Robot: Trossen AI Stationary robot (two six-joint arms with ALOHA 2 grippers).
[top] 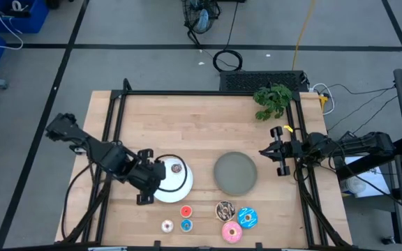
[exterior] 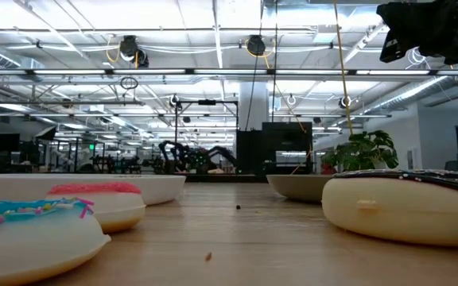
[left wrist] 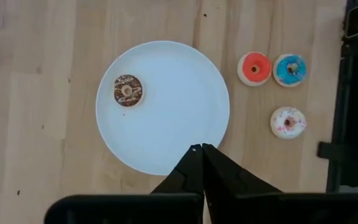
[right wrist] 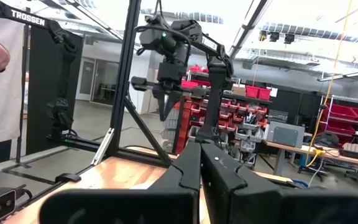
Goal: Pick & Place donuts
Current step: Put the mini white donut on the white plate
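A small brown donut (top: 176, 168) (left wrist: 128, 90) lies flat on the white plate (top: 175, 187) (left wrist: 166, 118). My left gripper (top: 155, 174) (left wrist: 201, 148) hangs above that plate's rim, shut and holding nothing. On the table nearer the front lie the small red (top: 185, 211) (left wrist: 254, 68), blue (top: 185, 224) (left wrist: 289, 70) and white (top: 167, 225) (left wrist: 288, 122) donuts. Right of them are the chocolate (top: 225, 209) (exterior: 408, 202), blue sprinkled (top: 248, 218) (exterior: 30, 230) and pink (top: 232, 232) (exterior: 98, 199) donuts. My right gripper (top: 271, 150) (right wrist: 199, 144) waits shut at the table's right edge.
A grey plate (top: 235, 173) (exterior: 300, 187) sits mid-table, right of the white one. A green plant (top: 272, 101) (exterior: 364, 151) stands at the far right corner. A black frame (top: 201, 93) borders the table. Bare wood lies across the far half.
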